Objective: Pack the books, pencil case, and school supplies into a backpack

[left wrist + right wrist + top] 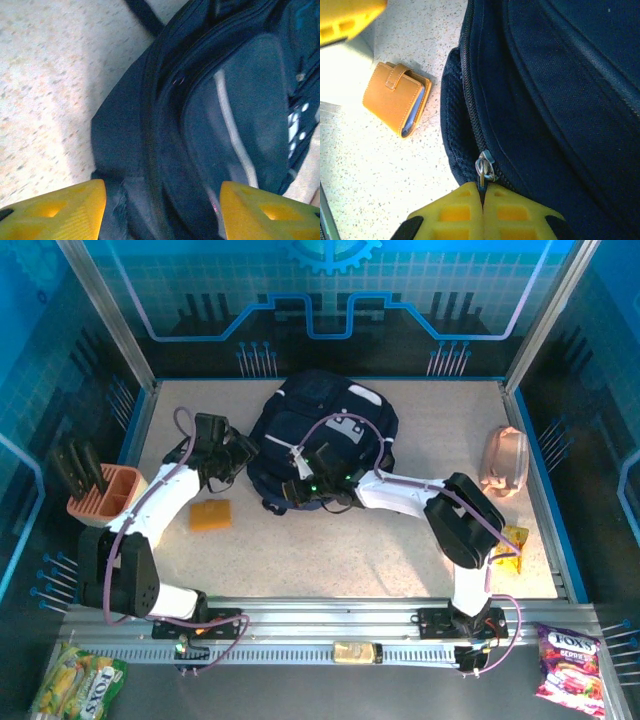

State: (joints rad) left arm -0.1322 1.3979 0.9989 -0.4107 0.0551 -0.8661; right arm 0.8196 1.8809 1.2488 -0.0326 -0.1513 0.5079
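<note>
Navy fabric backpack (pixel 320 435) mid-worktop (pixel 400 550), toward the far side. Zip pull (pixel 485 170) at its near-left corner, pinched in the closed right pincer (pixel 482 200); zipper track leading straight away from it. Left pincer (pixel 162 210) spread wide, empty, astride the bag's left edge. Orange wallet (pixel 395 97) just beside.

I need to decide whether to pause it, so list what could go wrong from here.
1. The right tool pinches just the small zipper pull; a tug could slip it free.
2. The left tool stands open over the backpack, not gripping it, so pulling may drag the whole bag.
3. The orange wallet lies close beside the bag and could get shoved.
</note>
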